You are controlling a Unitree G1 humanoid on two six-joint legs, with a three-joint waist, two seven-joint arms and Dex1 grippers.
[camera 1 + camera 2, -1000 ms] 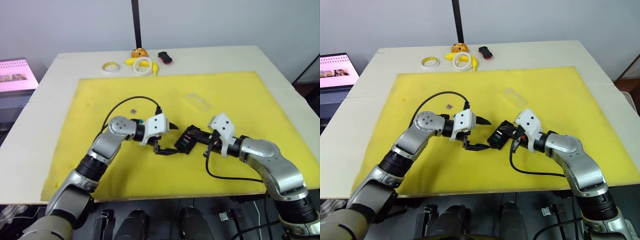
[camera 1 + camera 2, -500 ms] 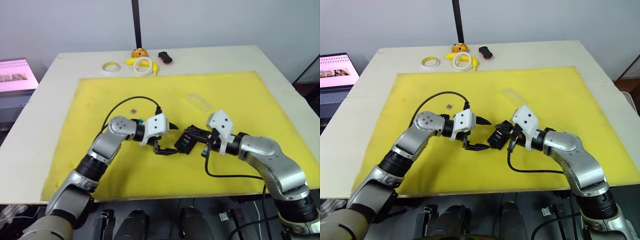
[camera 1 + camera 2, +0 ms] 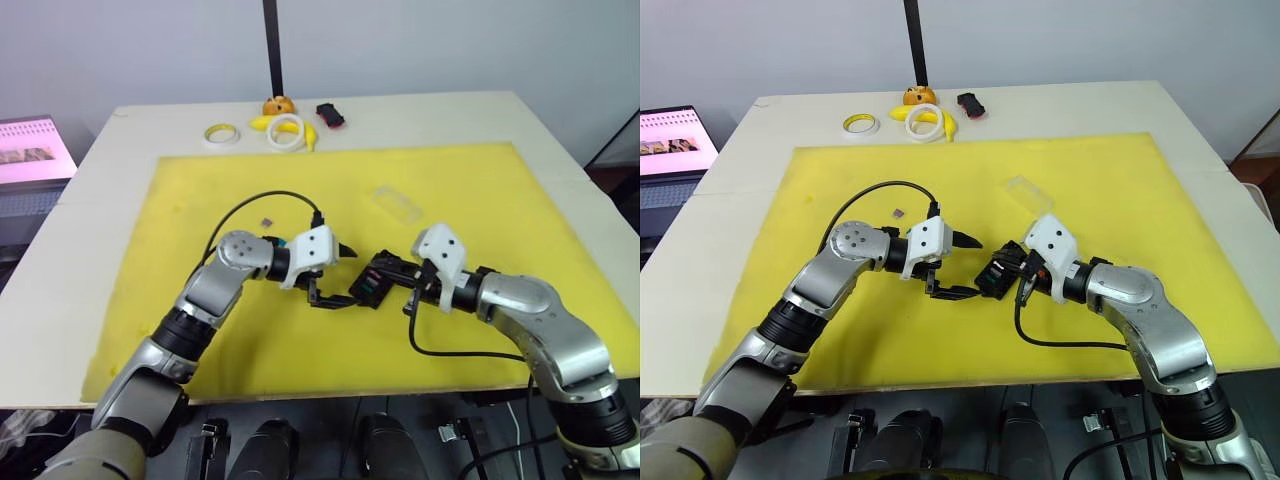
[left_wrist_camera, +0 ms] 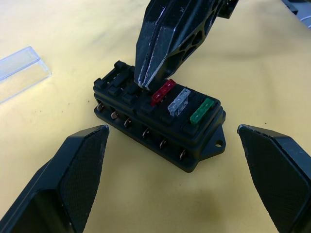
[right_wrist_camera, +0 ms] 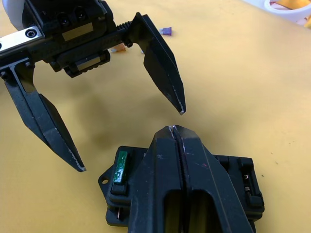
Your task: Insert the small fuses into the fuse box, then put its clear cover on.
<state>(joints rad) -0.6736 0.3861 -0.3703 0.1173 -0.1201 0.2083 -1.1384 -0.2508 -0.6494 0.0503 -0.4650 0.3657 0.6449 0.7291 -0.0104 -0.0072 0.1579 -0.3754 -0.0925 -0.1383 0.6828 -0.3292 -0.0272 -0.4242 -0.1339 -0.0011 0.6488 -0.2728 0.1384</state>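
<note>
Left wrist view: the right hand (image 4: 146, 82), fingers pressed together, touches the fuse box (image 4: 160, 119) beside red, grey and green fuses (image 4: 164, 92). The left hand (image 5: 131, 141) is spread wide. The cover (image 4: 22, 73) lies nearby.

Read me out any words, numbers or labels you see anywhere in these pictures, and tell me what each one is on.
No text can be read.
Laptop screen: pink page with small rows of images; any lettering is too small to read.
Fuse box: no legible markings on the black housing; the red, grey and green fuses show no readable numbers.
Left gripper: a small metal plate on its body, nothing legible.
Tape rings: no print visible.
</note>
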